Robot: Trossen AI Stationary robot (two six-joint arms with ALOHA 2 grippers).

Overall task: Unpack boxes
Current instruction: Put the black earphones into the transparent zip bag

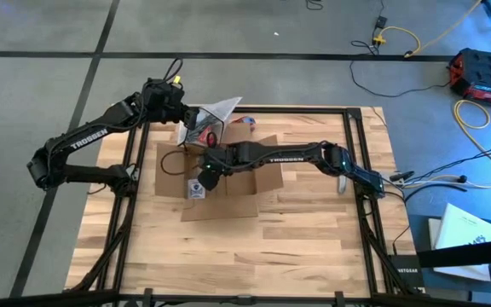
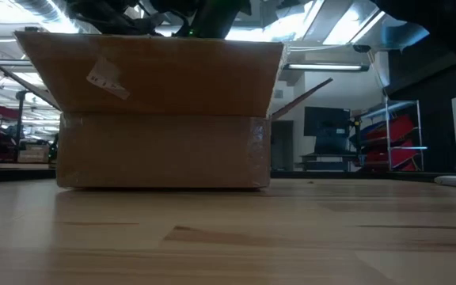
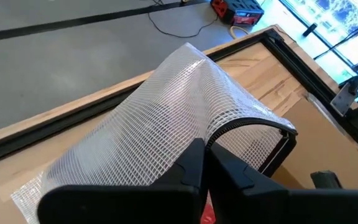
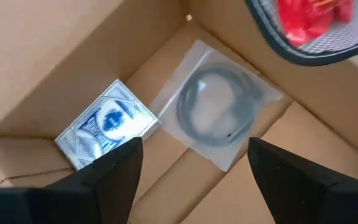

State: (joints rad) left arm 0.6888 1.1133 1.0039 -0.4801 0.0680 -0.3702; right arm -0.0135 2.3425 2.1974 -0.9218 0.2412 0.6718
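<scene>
Right under your right gripper [image 4: 191, 168], jaws spread wide and empty, lie a blue patterned card pack [image 4: 107, 124] and a clear flat bag holding a coiled grey cable [image 4: 213, 112], on the floor of the shallow brown cardboard box [image 1: 228, 175], mid-counter. You look mid-unpacking; next, descend onto one item. Box walls crowd the pack. Farther off, your left gripper [image 3: 205, 163], jaws closed, pinches a clear mesh pouch [image 3: 160, 118] beyond the box's far edge.

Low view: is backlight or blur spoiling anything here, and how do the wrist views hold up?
Low view: bright ceiling lights behind leave the cardboard box front dim, near table soft. Right wrist view: playing-card pack and bagged cable slightly blurred. Left wrist view: mesh bag sharp, windows blown out.
</scene>
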